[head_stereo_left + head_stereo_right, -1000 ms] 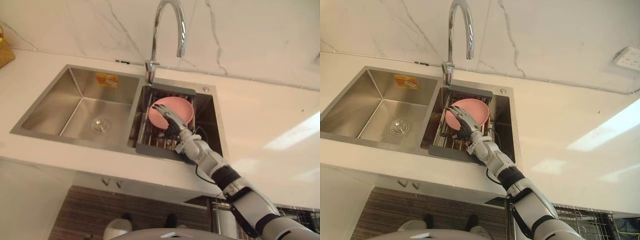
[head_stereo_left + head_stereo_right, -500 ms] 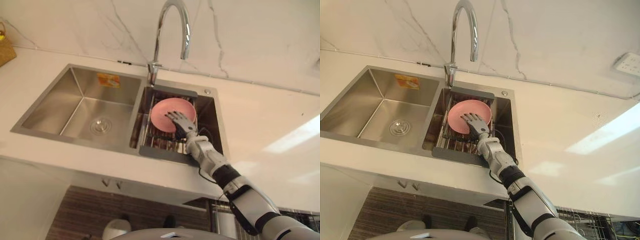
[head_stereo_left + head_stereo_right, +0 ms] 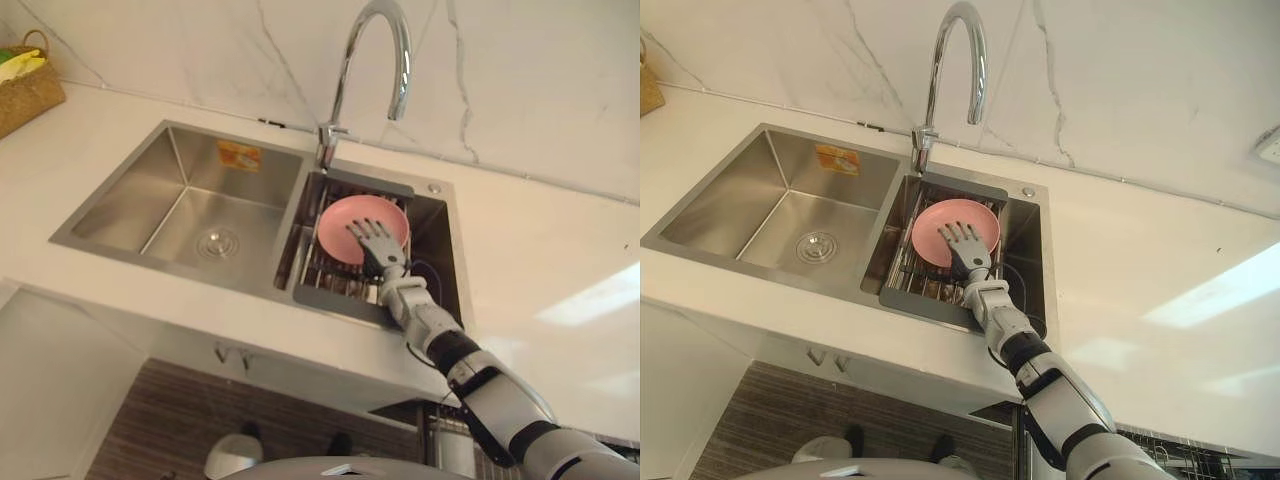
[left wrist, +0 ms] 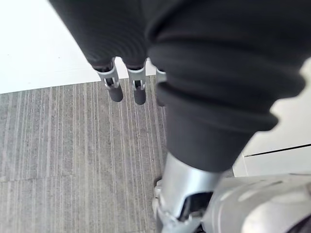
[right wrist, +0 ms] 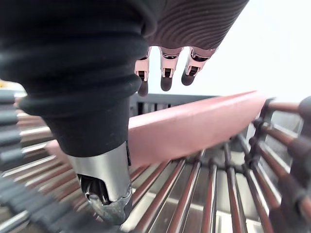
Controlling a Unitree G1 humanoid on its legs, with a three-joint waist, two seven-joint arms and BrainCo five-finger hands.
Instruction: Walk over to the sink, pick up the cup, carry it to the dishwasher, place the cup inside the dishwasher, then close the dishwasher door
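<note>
The cup is a pink, shallow, bowl-like dish (image 3: pixel 343 222) leaning on a wire rack (image 3: pixel 325 277) in the sink's right basin. My right hand (image 3: pixel 376 243) reaches down into that basin and lies over the dish's right part with straight, spread fingers. In the right wrist view the pink rim (image 5: pixel 194 126) runs between the fingers (image 5: pixel 165 77) and the thumb (image 5: pixel 104 189), which are not closed on it. My left hand (image 4: pixel 127 87) hangs over striped grey floor with relaxed fingers and holds nothing.
A tall chrome faucet (image 3: pixel 378 45) arches over the divider between the basins. The left basin (image 3: pixel 190 205) has a drain and a sticker. A woven basket (image 3: pixel 25 90) stands on the white counter at far left. A wire dishwasher rack (image 3: pixel 1185 455) shows at lower right.
The camera has moved, shifting the sink rightward in the picture. My right hand has slid from the dish's lower left edge to lie over its right part.
</note>
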